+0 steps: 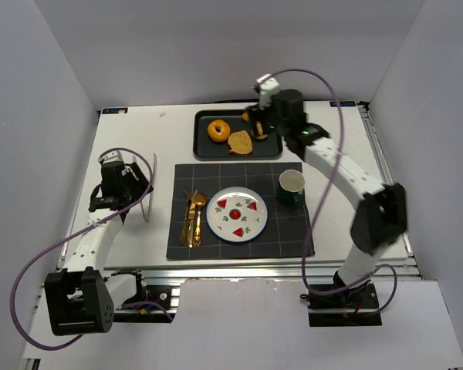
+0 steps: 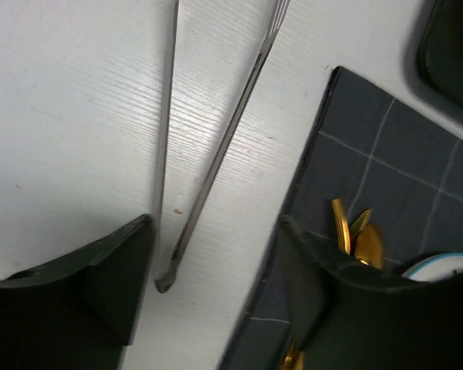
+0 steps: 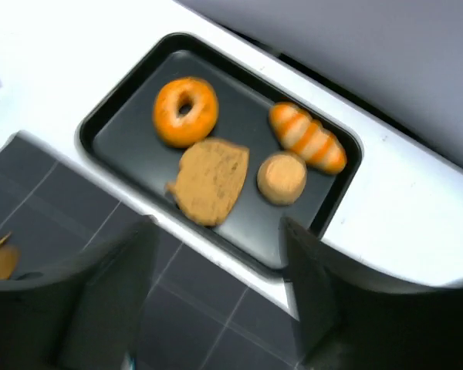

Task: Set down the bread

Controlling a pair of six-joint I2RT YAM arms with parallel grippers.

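White surface (image 1: pixel 139 131), bread (image 3: pixel 211 181) lying flat in the black tray (image 3: pixel 127 148) beside the doughnut (image 3: pixel 185 110). My right gripper (image 3: pixel 216 247) sweeps quickly above it, wide open and empty; my left gripper (image 2: pixel 216 258) rests open over the tongs (image 2: pixel 218 154), holding nothing.

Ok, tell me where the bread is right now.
In the top view the bread lies flat in the black tray at the far side of the table, just right of the orange doughnut.
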